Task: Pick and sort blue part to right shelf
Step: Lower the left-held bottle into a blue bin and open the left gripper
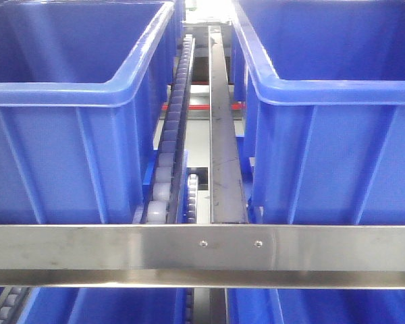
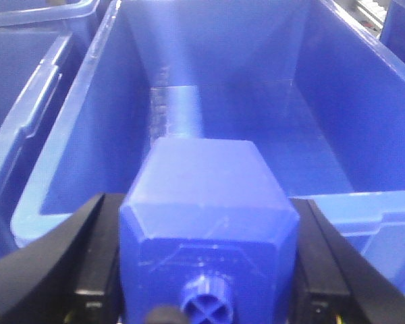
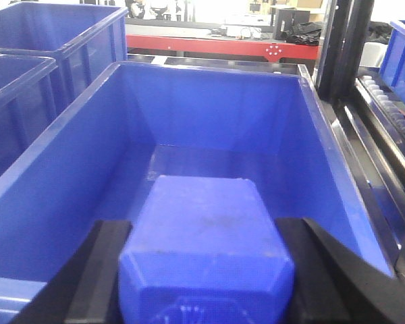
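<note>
In the left wrist view a deep-blue blue part [image 2: 204, 177] with sloped shoulders and a round cross-marked cap facing the camera fills the space between the black fingers [image 2: 98, 260]; my left gripper [image 2: 204, 202] is shut on it, above an open blue bin [image 2: 256, 115]. The right wrist view shows a second blue part [image 3: 204, 209], cap out of view, with my right gripper [image 3: 206, 233] shut on it over another open bin [image 3: 209, 108]. The right shelf [image 1: 121, 246] shows its steel front rail in the front view. Neither gripper appears in that view.
Two large blue bins [image 1: 61, 88] [image 1: 337, 88] flank a roller track [image 1: 172, 135] and a steel rail [image 1: 223, 148]. More bins [image 3: 27, 40] stand left of the right arm's bin; a dark post [image 3: 337, 47] and rollers are at its right.
</note>
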You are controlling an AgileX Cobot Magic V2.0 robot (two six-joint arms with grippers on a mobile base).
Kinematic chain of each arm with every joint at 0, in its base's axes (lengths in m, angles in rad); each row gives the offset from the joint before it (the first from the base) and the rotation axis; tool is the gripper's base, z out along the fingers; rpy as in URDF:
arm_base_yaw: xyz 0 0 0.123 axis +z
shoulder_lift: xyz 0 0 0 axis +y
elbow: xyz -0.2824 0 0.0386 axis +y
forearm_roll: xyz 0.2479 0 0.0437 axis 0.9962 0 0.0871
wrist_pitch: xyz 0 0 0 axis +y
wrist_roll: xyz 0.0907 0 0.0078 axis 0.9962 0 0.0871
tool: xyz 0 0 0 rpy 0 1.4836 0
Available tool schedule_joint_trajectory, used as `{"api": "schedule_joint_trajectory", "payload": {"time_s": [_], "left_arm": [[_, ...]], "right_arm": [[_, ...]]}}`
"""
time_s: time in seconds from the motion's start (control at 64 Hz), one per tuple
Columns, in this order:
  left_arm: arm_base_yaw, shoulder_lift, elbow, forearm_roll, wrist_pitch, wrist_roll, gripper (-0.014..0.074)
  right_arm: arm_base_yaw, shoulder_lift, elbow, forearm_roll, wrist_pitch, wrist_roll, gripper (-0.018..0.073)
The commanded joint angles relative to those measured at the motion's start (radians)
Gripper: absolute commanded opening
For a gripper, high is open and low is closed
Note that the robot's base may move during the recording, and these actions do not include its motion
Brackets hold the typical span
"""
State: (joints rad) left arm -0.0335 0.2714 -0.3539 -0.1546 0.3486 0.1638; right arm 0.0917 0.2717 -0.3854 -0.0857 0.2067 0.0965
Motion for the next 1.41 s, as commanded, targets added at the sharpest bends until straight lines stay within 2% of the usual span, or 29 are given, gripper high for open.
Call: {"api": "schedule_joint_trajectory", "payload": {"time_s": [0.0,1.39], "left_arm": [[0.001,0.007,-0.031,-0.005,-0.089,-0.003,0.0405],[0.001,0.007,-0.026,-0.005,-0.108,-0.003,0.0405]], "right_arm": [[-0.005,0.011,-0.030,-0.011,-0.092,-0.006,0.0403],[-0.005,0.011,-0.030,-0.010,-0.118,-0.006,0.0403]]}}
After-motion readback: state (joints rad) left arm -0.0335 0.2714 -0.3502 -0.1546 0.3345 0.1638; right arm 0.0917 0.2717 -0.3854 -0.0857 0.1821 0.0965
